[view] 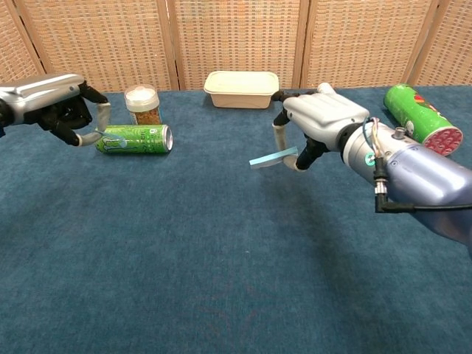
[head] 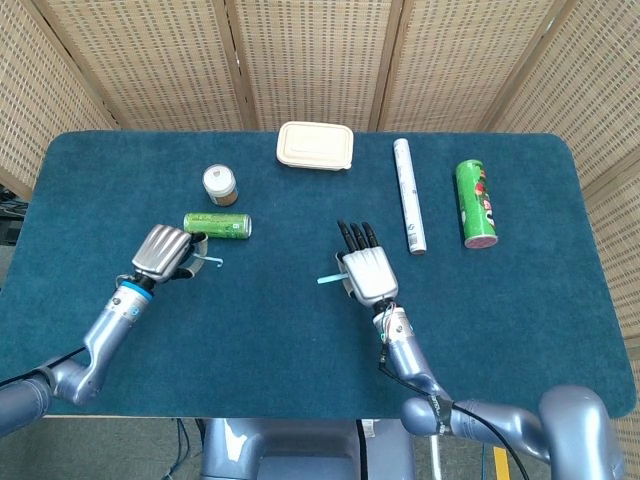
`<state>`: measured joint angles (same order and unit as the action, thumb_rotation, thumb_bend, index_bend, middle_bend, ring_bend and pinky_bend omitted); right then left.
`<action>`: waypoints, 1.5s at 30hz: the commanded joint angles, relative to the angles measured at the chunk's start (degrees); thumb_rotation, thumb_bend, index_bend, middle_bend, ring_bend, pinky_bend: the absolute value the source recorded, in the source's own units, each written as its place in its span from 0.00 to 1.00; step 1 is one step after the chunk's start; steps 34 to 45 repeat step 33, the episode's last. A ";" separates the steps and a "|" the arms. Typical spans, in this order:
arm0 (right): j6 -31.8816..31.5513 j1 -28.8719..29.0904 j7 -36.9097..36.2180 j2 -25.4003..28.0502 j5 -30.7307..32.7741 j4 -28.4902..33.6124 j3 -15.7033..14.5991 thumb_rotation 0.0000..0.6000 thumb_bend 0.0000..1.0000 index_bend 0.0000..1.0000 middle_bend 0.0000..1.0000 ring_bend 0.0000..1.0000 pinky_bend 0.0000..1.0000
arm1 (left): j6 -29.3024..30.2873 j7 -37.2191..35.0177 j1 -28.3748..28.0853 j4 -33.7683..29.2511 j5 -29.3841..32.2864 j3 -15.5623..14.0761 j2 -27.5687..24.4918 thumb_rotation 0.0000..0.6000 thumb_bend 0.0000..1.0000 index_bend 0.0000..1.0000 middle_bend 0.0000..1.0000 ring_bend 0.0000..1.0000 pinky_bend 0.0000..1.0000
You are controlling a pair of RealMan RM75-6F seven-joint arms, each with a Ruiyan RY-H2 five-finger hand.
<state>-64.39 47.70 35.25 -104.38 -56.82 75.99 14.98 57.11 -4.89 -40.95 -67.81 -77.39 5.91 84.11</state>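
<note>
The right hand point(view: 318, 122) pinches a thin light-blue flat strip point(view: 273, 157) between thumb and curled fingers, its free end poking out leftward above the blue cloth-covered table point(view: 221, 280). Further left, the left hand point(view: 63, 107) has its fingers curled inward; whether they grip anything I cannot tell. Just beyond its fingertips lies a green drink can point(view: 134, 139) on its side, and behind that stands a small lidded jar point(view: 142, 105).

Legible markings are few. The green can point(view: 134, 139), lying on its side on the desk point(view: 221, 280), carries a pale claw-shaped emblem and lettering along its length, too small to read. The green tube point(view: 417, 118) shows red and white printing, its wording unreadable. The white roll point(head: 408, 194) bears faint grey print, illegible. The jar point(view: 142, 105) label cannot be read.
</note>
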 commanded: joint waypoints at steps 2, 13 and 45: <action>0.67 -0.24 -1.44 -0.55 -0.47 -1.10 -0.20 1.00 0.36 0.35 0.01 0.00 0.00 | -0.42 -1.10 1.18 -0.38 -0.56 -0.76 -2.37 1.00 0.00 0.27 0.32 0.37 0.62; -5.64 -5.16 -3.85 9.37 -4.93 13.03 0.33 1.00 0.00 0.03 0.00 0.00 0.00 | 5.63 -0.51 4.85 -9.87 -2.03 -0.09 -10.69 1.00 0.00 0.07 0.00 0.00 0.21; -28.81 -34.11 -46.23 27.44 -25.08 -5.91 -13.85 1.00 0.00 0.04 0.00 0.00 0.00 | 29.52 -11.77 26.27 -18.76 -7.35 -6.25 -15.52 1.00 0.00 0.00 0.00 0.00 0.00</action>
